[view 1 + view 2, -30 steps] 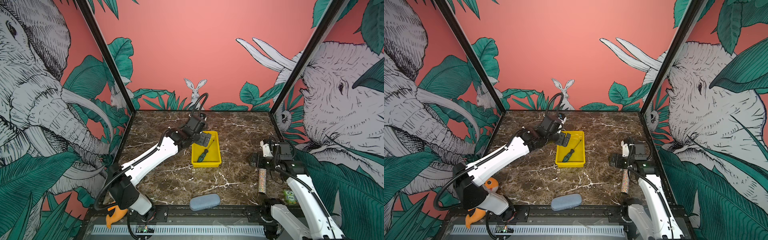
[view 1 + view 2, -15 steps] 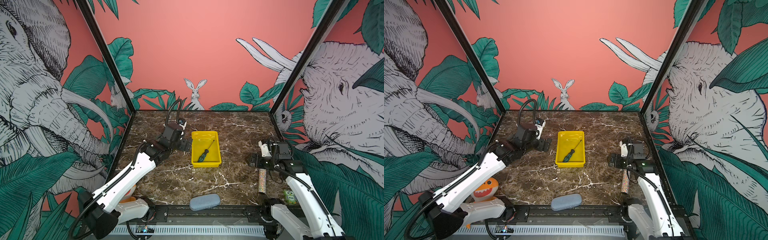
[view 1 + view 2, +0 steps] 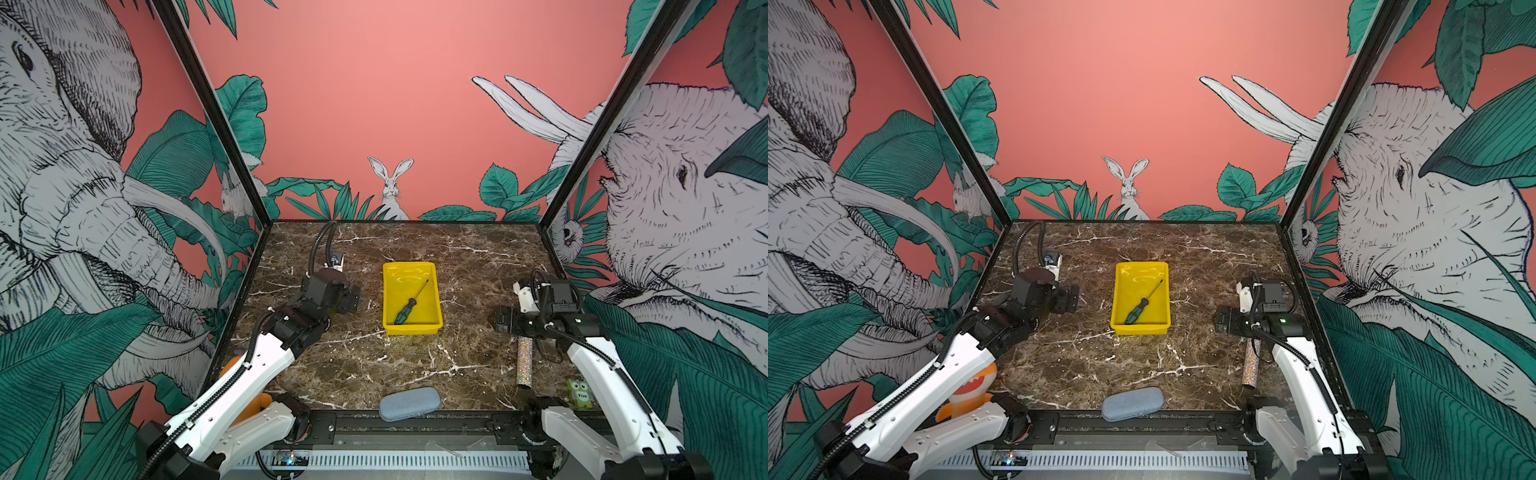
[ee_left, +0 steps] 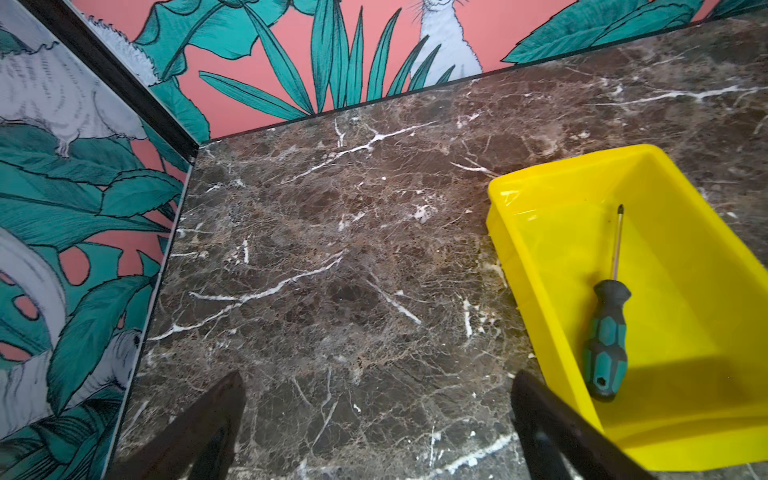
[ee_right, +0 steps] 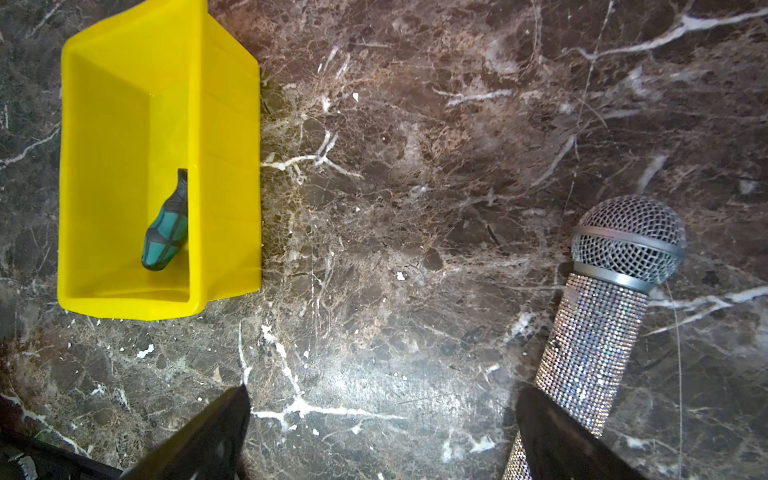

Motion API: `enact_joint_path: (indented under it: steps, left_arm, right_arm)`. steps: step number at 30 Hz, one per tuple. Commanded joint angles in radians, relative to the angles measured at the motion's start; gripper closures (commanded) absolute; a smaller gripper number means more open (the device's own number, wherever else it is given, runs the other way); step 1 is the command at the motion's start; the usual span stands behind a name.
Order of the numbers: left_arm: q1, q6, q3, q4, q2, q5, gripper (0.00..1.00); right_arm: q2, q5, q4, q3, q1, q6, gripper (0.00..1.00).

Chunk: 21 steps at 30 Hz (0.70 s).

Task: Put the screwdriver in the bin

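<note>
The screwdriver (image 3: 409, 303) (image 3: 1142, 303) lies loose inside the yellow bin (image 3: 390, 299) (image 3: 1120, 303) at mid-table, green handle toward the front, shaft pointing back. The left wrist view shows the screwdriver (image 4: 606, 328) on the floor of the bin (image 4: 540, 266). My left gripper (image 3: 351, 297) (image 4: 376, 384) is open and empty, over bare marble left of the bin. My right gripper (image 3: 500, 320) (image 5: 380, 399) is open and empty, right of the bin. In the right wrist view only the handle of the screwdriver (image 5: 166, 232) shows behind a wall of the bin (image 5: 224, 166).
A glittery silver microphone (image 3: 524, 361) (image 5: 602, 316) lies beside and under my right arm. A grey-blue fabric case (image 3: 409, 403) sits at the front edge. An orange toy (image 3: 971, 382) is under my left arm. A small green toy figure (image 3: 581, 392) lies front right. Walls enclose three sides.
My left arm has drawn back from over the bin to the left and lower, open throughout. The screwdriver stays lying in the bin. The right arm has moved slightly.
</note>
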State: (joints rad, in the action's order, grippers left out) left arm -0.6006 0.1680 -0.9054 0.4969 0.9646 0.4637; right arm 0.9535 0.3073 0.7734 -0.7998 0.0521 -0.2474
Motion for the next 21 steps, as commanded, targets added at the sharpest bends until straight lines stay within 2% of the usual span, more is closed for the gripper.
enact_joint_path:
  steps: [1, 7, 9, 13, 15, 19, 21]
  left_arm:
    - [0.037, -0.031, 0.016, -0.073, -0.02, 0.037, 0.0]
    - [0.213, -0.125, 0.064, -0.188, -0.012, -0.169, 0.0]
    - [0.289, -0.129, 0.088, -0.231, -0.002, -0.238, 0.0]
    - [0.459, -0.142, 0.185, -0.441, 0.043, -0.504, 0.0]
    - [0.506, -0.112, 0.236, -0.558, 0.083, -0.527, 0.0]
    - [0.559, -0.114, 0.308, -0.757, 0.192, -0.552, 0.0]
    - [0.574, -0.124, 0.32, -0.809, 0.249, -0.551, 0.0]
  right_arm:
    - [0.004, 0.018, -0.035, -0.051, -0.005, 0.008, 0.01]
    - [0.034, 0.006, -0.105, -0.134, -0.02, -0.024, 0.01]
    - [0.039, -0.032, -0.136, -0.158, -0.024, -0.038, 0.01]
    - [0.044, -0.141, -0.242, -0.159, -0.029, -0.044, 0.01]
    - [0.048, -0.233, -0.302, -0.131, -0.029, -0.027, 0.01]
    - [0.007, -0.298, -0.693, 0.083, -0.031, 0.104, 0.01]
    - [-0.014, -0.37, -0.883, 0.195, -0.031, 0.124, 0.01]
